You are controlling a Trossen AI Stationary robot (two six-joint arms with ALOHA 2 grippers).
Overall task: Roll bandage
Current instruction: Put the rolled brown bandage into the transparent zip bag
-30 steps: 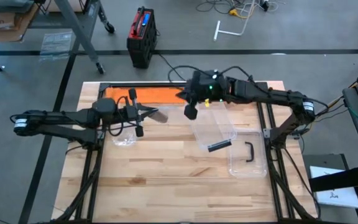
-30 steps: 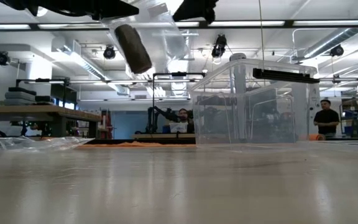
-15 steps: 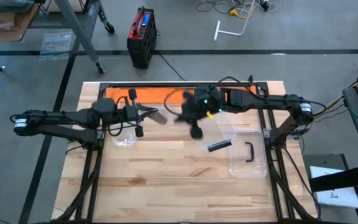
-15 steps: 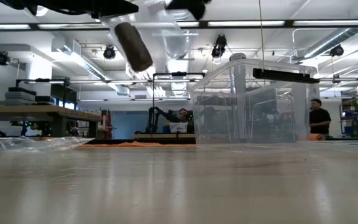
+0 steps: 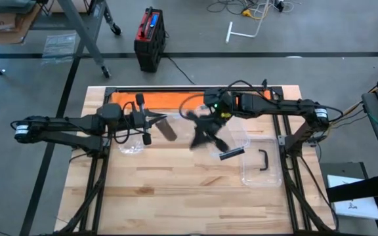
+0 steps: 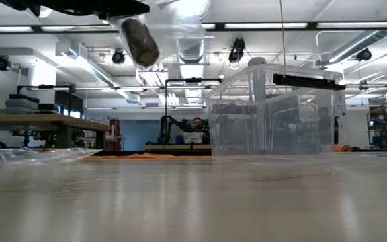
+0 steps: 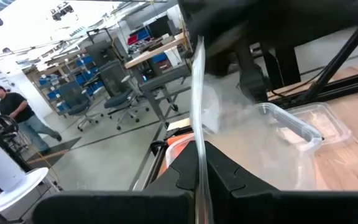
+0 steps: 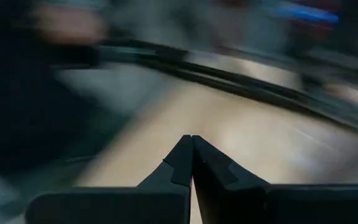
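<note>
- Bandage [image 6: 140, 42]: a dark roll inside a clear bag [image 6: 173, 30], hanging in the air above the table [image 5: 176, 183]; in the low view it shows near the top left, tilted.
- High view: the roll [image 5: 168, 129] lies just off the left gripper's tip, over the table's rear half.
- Left gripper [image 5: 155, 120]: fingers closed on the edge of the bag; the left wrist view shows the clear film [image 7: 197, 124] pinched between the two fingers [image 7: 229, 177] and running away from them.
- Right gripper [image 5: 205, 134]: blurred in the high view, between the bag and the bin [image 5: 258, 157]; fingers [image 8: 213, 171] pressed together, with nothing that I can see between them.
- The right gripper seems close to the bag, but contact cannot be told.
- Bin: clear, on the table's right side, a black handle [image 5: 264, 159] on it.
- Orange mat [image 5: 156, 99] along the table's rear edge.
</note>
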